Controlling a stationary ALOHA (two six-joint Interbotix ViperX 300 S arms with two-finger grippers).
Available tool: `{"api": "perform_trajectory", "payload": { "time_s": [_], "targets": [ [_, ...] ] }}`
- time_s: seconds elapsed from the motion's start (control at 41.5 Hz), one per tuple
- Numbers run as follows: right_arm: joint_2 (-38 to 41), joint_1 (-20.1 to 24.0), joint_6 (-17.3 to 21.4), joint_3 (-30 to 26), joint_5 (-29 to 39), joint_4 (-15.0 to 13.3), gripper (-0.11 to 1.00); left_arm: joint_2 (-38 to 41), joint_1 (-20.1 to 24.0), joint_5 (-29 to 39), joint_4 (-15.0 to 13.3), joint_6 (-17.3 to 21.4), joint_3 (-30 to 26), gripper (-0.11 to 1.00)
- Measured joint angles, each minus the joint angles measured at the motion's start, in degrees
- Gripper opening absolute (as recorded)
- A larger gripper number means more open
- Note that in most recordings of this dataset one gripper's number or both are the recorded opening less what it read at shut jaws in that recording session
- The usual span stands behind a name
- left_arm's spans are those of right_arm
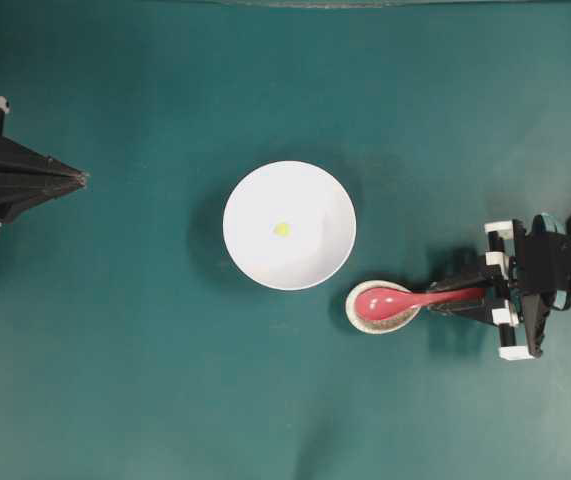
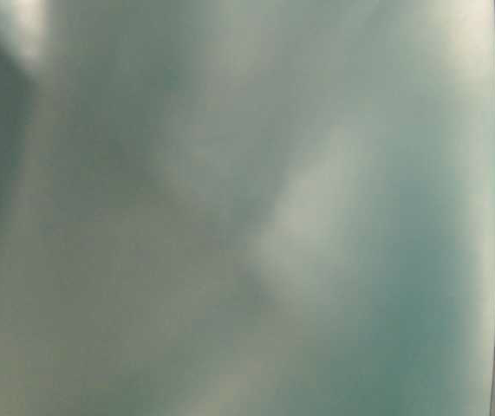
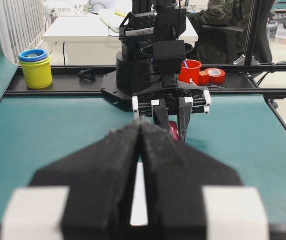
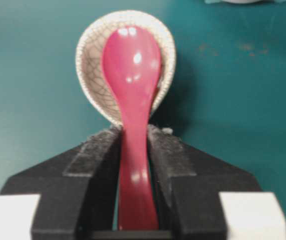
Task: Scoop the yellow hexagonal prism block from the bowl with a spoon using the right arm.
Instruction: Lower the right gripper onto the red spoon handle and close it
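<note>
Nothing legible is showing anywhere from where I'm standing. A white box (image 3: 65, 8) on the far desk (image 3: 82, 27) in the left wrist view is carrying some dark lettering, but it is coming through too small and blurred to read. No other labels, brands or numbers are appearing.

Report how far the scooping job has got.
Done: the right gripper has reached the spoon, its fingers beside the handle. In hand: closing the grip, scoop resting in the small speckled dish. Left: scooping the yellow block lying in the white bowl.
</note>
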Motion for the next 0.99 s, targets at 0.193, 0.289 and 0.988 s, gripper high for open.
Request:
{"api": "perform_trajectory", "payload": {
  "time_s": [0.193, 0.289, 0.988],
  "targets": [
    [-0.1, -0.1, 0.0, 0.0, 0.0, 0.0, 0.23, 0.0, 0.0, 0.0, 0.0, 0.0, 0.0, 0.0],
    [-1.2, -0.1, 0.0, 0.0, 0.0, 0.0, 0.23, 0.0, 0.0, 0.1, 0.0, 0.0, 0.0, 0.0],
    [-6.2, 0.0, 0.0, 0.3, 5.5, 2.2, 0.33, 0.0, 0.0, 0.1, 0.0, 0.0, 0.0, 0.0]
  ]
}}
